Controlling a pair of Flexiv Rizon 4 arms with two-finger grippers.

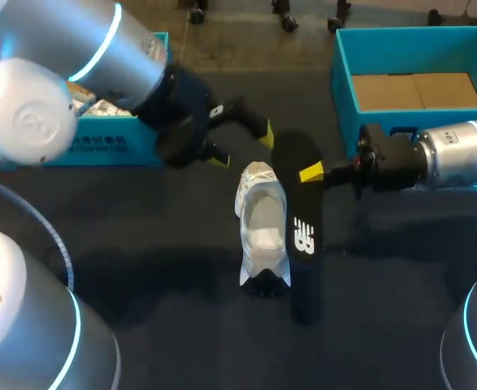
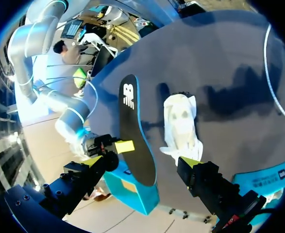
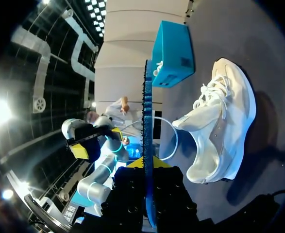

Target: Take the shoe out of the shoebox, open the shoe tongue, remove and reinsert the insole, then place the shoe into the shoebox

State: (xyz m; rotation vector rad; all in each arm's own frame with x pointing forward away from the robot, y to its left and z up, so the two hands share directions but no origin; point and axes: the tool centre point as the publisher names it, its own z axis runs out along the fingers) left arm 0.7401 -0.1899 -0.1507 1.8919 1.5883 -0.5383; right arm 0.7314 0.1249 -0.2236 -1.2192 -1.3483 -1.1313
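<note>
- The white shoe (image 1: 262,231) sat upright near the middle of the dark counter (image 1: 140,244), outside both boxes, with its toe away from me and its laces loose.
- I saw the black insole (image 1: 301,231) out of the shoe and just beside its right flank. It ran lengthwise along the shoe, and its far end reached past the toe.
- The insole was flat and thin with a blue rim. My right wrist view showed it edge-on as a narrow blue line.
- My right claw (image 1: 311,172) was clenched on the insole near its far end, one yellow tip on each face.
- My left claw (image 1: 240,148) hung beyond the toe of the shoe, its fingers spread wide and touching nothing. The insole's far end lay close to its right-hand finger.
- The shoe's upper looked like a soft, pale mesh, and its mouth gaped open.
- A teal shoebox (image 1: 344,73) with a brown cardboard floor stood at the far right, well apart from the shoe. Its near wall was beside my right arm.
- A second teal box (image 1: 100,146) stood at the far left, behind my left arm.
</note>
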